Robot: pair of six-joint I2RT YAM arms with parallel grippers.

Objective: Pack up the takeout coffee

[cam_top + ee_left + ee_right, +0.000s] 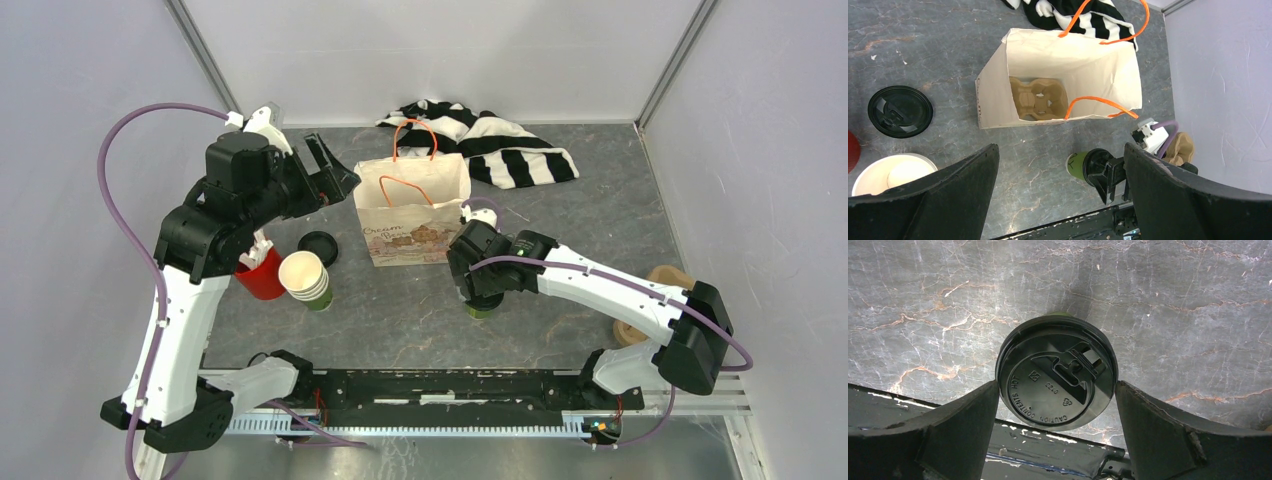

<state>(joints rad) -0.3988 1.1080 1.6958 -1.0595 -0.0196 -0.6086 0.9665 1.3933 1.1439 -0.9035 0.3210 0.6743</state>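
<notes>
Green paper takeout coffee cup [1057, 375], round black plastic lid: body hidden beneath lid. Right gripper [1058, 386] fingers [963, 425] flank its rim, contact indeterminate; left gripper [1060, 147] spread, empty.

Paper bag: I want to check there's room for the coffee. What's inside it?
A brown cardboard carrier lies on the floor of the bag, and the slots that show are empty. The bag's rim cuts off the carrier's near edge, so the floor there can't be seen.

Jaws spread on raised left gripper [1060, 150]; right gripper [1058, 385] points down.
</notes>
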